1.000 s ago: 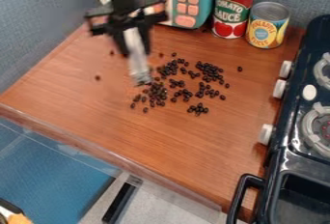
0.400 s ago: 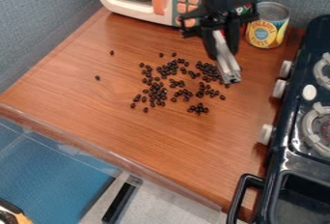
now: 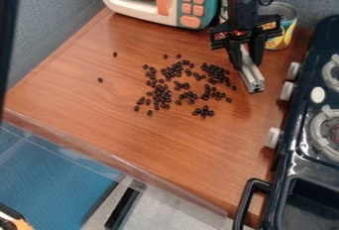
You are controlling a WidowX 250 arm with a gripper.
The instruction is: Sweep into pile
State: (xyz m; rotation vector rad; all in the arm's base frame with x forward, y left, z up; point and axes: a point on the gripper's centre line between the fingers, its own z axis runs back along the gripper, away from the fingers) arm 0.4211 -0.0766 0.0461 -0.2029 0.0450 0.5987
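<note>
Camera view: you've got the gripper (image 3: 247, 63) clamped on a grey bar (image 3: 252, 78) in the upper right of the frame, fingers close around its upper end. Dark beans (image 3: 161, 96) are scattered around the middle, plus a couple strays toward the left. They look light, hard and rolly, so I'd guess a fast swipe sends them flying. Bar looks stiff but maybe slick, so your high grip seems fine, just watch for twist. Don't bother pinching beans, nudge them slowly with the bar's lower end.
</note>
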